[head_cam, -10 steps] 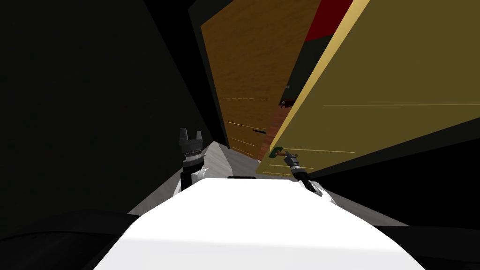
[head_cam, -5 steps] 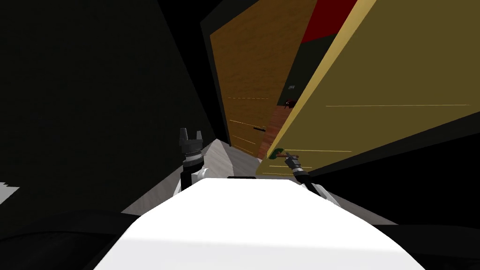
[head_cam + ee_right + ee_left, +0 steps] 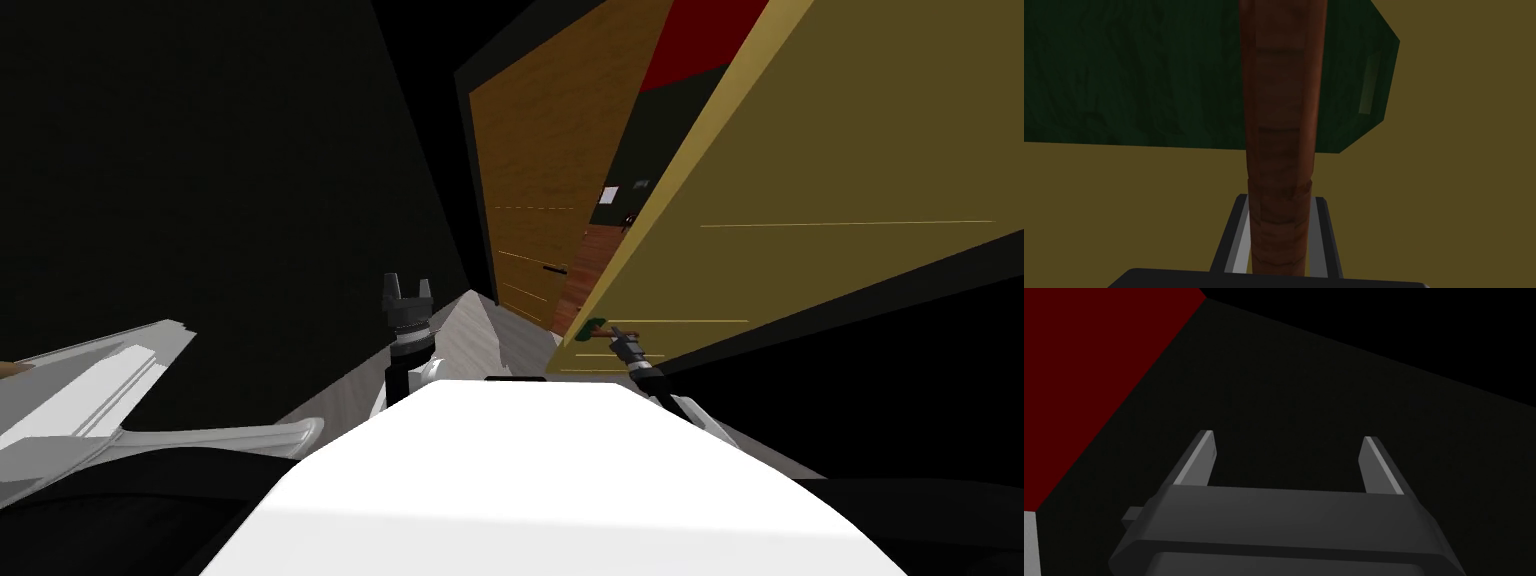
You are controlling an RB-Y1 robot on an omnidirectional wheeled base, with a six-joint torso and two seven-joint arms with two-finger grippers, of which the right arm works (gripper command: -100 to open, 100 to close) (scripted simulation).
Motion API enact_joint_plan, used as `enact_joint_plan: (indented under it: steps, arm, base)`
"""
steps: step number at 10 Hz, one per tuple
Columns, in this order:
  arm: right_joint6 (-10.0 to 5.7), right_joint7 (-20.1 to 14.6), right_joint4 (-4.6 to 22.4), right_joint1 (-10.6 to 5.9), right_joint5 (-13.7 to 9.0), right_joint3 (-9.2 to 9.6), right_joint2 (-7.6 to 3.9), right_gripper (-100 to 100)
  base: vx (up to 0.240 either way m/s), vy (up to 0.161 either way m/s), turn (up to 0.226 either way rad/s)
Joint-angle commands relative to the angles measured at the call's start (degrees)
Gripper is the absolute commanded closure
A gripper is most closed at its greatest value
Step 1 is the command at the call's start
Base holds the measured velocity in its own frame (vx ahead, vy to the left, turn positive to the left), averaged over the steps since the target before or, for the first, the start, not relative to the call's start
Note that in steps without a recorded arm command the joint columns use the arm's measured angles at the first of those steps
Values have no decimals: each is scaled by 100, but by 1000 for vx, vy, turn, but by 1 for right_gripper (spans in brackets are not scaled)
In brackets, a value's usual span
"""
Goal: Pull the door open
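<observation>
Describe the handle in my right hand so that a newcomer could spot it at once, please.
Find the big olive-yellow door on the right and follow its pale edge down. There a reddish-brown lever handle crosses a dark green plate, clamped in the right hand. The brown door beside it has a small black handle.

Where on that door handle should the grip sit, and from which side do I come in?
Grip the reddish-brown lever across its long straight shaft, away from the green plate, coming square at the yellow door face. The shaft is narrow enough to pinch; the right gripper is shut on it that way.
</observation>
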Motion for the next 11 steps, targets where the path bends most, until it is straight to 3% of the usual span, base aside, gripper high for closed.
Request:
enact_joint_plan:
  steps: [1, 3, 4, 5, 11]
  arm:
    - [-177, -66, 31, 55, 21, 49, -50, 100]
    - [-299, -122, 74, 85, 32, 68, -111, 100]
    - [-225, -95, 72, 74, 24, 36, -101, 100]
    - [-366, -146, 134, 112, 51, 55, -143, 100]
    - [-790, -302, 311, 186, 117, 59, -295, 100]
  base:
    - [-258, -58, 147]
    - [-221, -86, 117]
    - [-101, -53, 30]
    - [-180, -29, 154]
    - [-222, -80, 160]
